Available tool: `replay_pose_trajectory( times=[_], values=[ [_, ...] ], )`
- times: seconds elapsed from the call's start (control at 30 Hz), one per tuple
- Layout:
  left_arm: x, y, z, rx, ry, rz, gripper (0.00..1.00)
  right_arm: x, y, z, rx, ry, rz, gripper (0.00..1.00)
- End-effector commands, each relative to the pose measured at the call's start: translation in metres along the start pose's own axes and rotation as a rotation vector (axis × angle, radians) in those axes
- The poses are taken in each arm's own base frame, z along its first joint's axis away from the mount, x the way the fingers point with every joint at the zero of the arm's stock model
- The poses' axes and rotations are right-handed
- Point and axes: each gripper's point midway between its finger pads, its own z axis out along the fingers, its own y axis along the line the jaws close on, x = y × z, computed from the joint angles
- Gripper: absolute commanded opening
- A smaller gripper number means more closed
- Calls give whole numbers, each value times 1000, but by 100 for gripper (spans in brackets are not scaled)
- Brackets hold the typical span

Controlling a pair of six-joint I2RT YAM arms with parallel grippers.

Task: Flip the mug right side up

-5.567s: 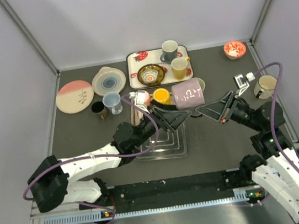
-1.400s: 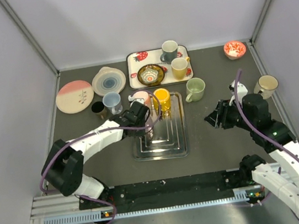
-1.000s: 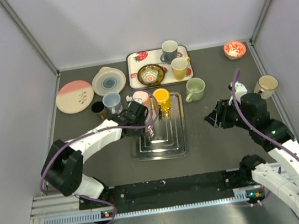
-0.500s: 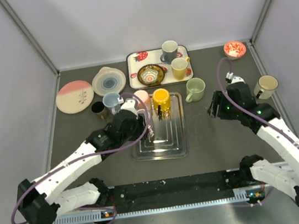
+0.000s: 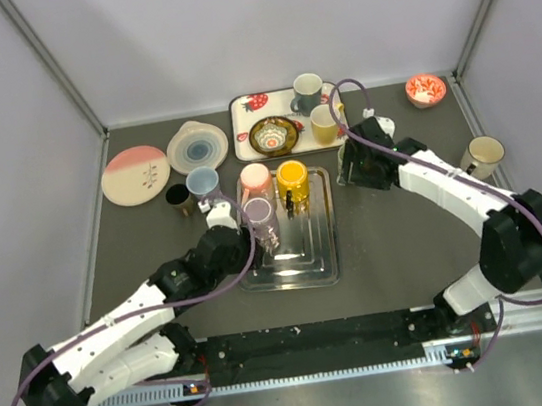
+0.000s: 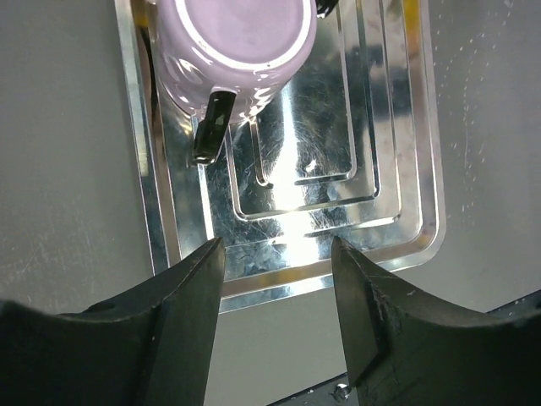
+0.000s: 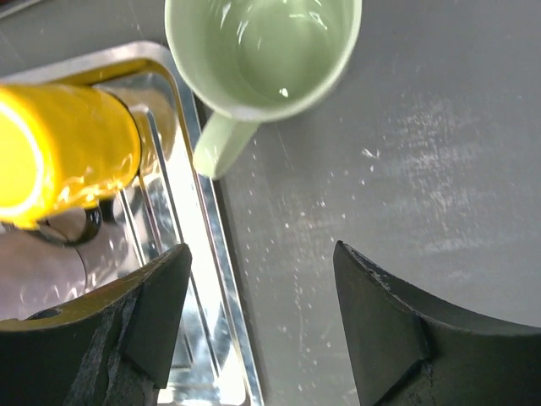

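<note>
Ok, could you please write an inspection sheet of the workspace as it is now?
Surface: dark grey table, scuffed; steel tray at centre.
Job's things: lilac mug standing free on the steel tray; mouth or base up unclear.
Clutter: pink mug and yellow mug on the tray; green mug beside it; plates, cups, strawberry tray behind.
Grippers: left gripper open above the tray; right gripper open by the green mug; both empty.
Cables: purple cable along each arm; none seen caught.
Surroundings: pale walls; metal rail at near edge.
</note>
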Motion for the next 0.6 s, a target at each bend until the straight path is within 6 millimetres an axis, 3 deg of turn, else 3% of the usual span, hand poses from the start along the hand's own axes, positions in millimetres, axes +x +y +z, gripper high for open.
replay_pose_trajectory(
  times=[0.0,0.2,0.57],
  values=[
    [-16,0,-6,8,-101,-93,58,-29,24,15,12,-65,96,69],
    [-13,4,-6,4,-105,-99,56,-30,24,43,90,-65,141,68],
    [-13,8,-7,-6,-119,-98,56,-43,30,76,169,-75,144,65]
  ],
)
